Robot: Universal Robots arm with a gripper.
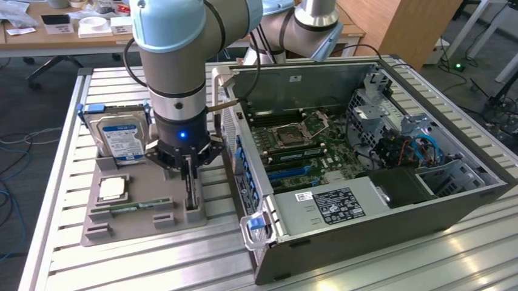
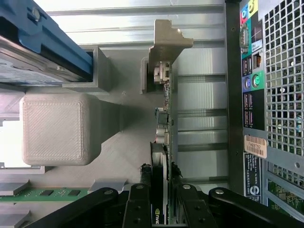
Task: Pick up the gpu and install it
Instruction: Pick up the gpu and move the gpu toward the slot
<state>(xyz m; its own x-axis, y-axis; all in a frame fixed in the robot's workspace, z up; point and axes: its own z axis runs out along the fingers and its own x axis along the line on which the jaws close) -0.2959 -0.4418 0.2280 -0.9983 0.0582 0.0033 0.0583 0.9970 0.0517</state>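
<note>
The gpu (image 2: 166,109) is a thin dark card standing on edge in a slot of the grey holder (image 1: 145,225), with its tan metal bracket (image 2: 166,40) at the far end. My gripper (image 2: 160,178) has come straight down over it, and its black fingers (image 2: 140,190) press against both faces of the card. In the exterior view the gripper (image 1: 188,177) sits low over the holder's right side, and the gpu (image 1: 191,195) shows as a dark strip between the fingers, still seated in the holder.
The holder also carries a silver blue-labelled hard drive (image 1: 121,138), a CPU (image 1: 111,188) and a green RAM stick (image 1: 133,206). The open PC case (image 1: 364,151) lies close on the exterior view's right, its rear port panel (image 2: 251,85) beside the gpu. All rest on a slatted metal table (image 1: 121,267).
</note>
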